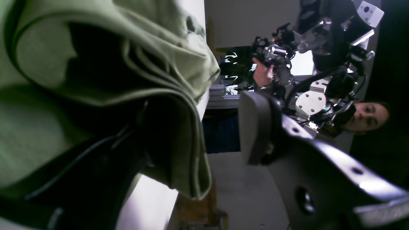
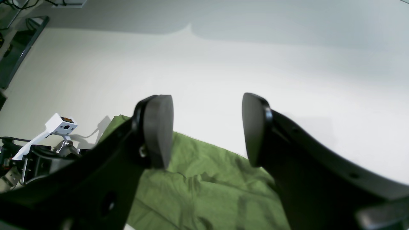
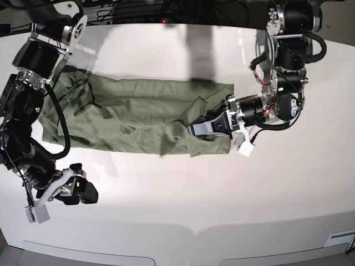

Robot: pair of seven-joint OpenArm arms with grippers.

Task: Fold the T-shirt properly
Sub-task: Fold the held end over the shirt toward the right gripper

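With the shirt (image 3: pixel 138 113) spread lengthwise across the table (image 3: pixel 222 188), I move the left gripper (image 3: pixel 209 127), jaws parted, at its folded edge slowly, avoiding snags, while the right gripper (image 3: pixel 83 191) waits open nearby.

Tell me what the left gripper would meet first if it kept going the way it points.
Probably the T-shirt: the left gripper points along the table into its folded edge, with cloth bunched against one finger.

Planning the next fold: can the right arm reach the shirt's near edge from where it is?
Probably yes. The right gripper is open and hangs apart from the shirt, with only bare table between them.
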